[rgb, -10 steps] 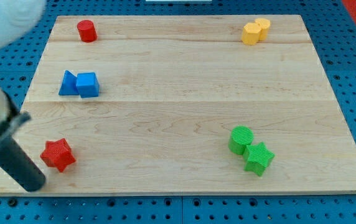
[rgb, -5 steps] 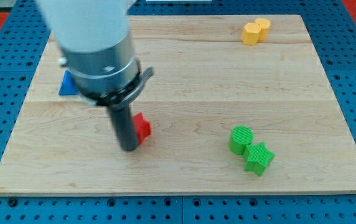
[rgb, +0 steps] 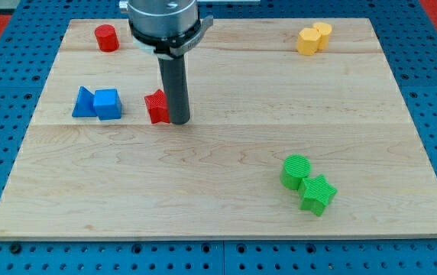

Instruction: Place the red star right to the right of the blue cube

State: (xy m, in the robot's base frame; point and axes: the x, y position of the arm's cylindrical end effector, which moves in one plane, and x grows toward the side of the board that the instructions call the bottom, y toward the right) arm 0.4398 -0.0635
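Ridged red star (rgb: 156, 106), my tip (rgb: 179, 121) touching, blue cube (rgb: 107, 104) leftward

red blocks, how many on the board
2: the red cylinder near the view's top left, and the red star right of the blue cube, touching my tip.

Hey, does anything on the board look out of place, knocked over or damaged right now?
Nothing stands out. The red star sits flat, to the right of the blue cube with a gap between them, and my tip is against its right side. The other blocks rest flat, most in tidy pairs; none looks damaged.
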